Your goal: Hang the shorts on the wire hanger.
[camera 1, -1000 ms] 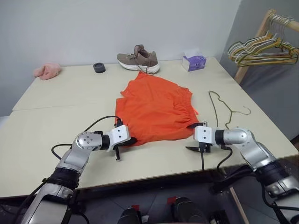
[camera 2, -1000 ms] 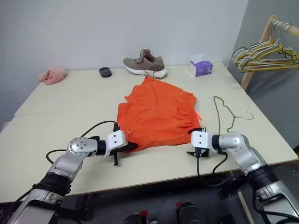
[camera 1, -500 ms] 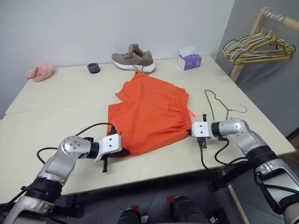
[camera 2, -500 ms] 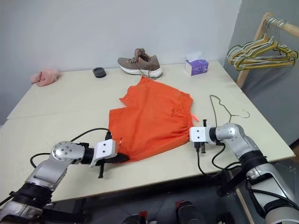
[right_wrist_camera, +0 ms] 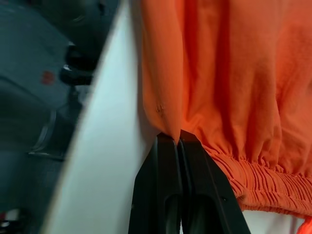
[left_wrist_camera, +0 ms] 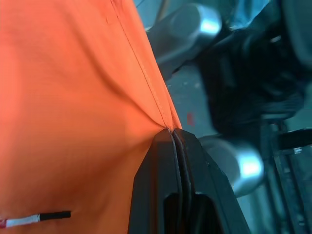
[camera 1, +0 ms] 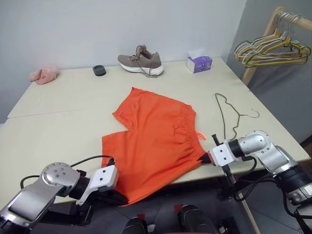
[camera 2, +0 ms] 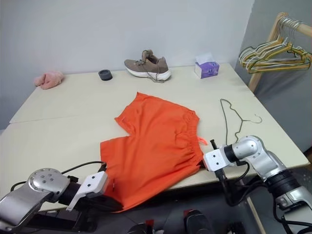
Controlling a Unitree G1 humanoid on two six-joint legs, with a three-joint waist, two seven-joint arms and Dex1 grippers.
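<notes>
Orange shorts (camera 1: 153, 141) spread flat across the near half of the pale table (camera 1: 58, 112), front edge drooping over the table's near rim. Left gripper (left_wrist_camera: 171, 134) clamped tight on the near left corner of the fabric, just past the table edge. Right gripper (right_wrist_camera: 176, 139) pinched shut on the near right corner, just by the gathered waistband, at the table rim. Wire hanger (camera 1: 229, 114) flat on the table, just beyond the right gripper, beside the shorts, not touching them.
</notes>
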